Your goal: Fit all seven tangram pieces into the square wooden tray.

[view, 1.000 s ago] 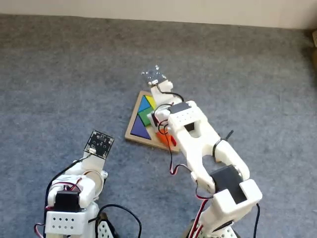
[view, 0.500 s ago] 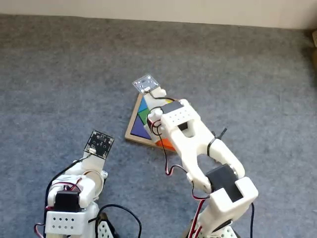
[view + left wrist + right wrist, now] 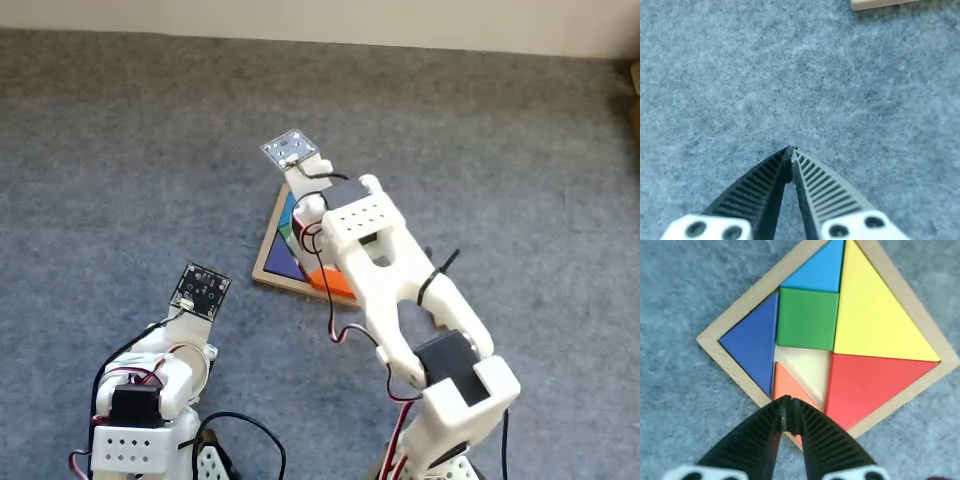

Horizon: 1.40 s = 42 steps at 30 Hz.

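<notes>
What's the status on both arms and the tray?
Left gripper shut, empty, over carpet. Right gripper shut at tray edge by orange piece. Six pieces lie in tray. Nothing obstructing.

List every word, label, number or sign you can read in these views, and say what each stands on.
No text can be read.
The wooden tray and its pieces, such as the yellow triangle and green square, are plain.
The left wrist board and right wrist board carry specks too small to read.
The carpet bears no print.
</notes>
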{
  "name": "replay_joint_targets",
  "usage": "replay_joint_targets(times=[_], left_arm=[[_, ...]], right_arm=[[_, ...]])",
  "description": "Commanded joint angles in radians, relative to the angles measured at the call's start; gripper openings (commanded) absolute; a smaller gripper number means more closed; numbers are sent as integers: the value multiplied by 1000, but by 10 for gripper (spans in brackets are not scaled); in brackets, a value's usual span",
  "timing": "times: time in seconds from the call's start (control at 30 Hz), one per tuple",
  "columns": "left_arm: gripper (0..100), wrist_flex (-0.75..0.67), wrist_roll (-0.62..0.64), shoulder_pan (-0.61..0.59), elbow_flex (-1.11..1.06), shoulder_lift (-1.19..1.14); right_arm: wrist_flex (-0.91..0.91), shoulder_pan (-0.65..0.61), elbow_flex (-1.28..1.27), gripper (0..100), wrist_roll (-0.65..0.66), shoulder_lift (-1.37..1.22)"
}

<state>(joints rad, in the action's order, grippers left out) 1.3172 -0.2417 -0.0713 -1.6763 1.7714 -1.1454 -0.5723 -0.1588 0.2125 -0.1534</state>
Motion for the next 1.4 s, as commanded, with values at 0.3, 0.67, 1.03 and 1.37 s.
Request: replay_joint_targets(times=[0.3, 0.67, 1.03, 1.37], left_arm=[[7, 5, -12, -8, -19, 50], [7, 5, -12, -8, -19, 50], [7, 5, -12, -8, -19, 50], [7, 5, -12, -8, -19, 50]], right_arm=[[148, -19, -205, 8, 6, 10], [285, -16, -213, 8, 6, 10], [260, 12, -223, 8, 5, 268], [242, 10, -446, 8, -35, 349]])
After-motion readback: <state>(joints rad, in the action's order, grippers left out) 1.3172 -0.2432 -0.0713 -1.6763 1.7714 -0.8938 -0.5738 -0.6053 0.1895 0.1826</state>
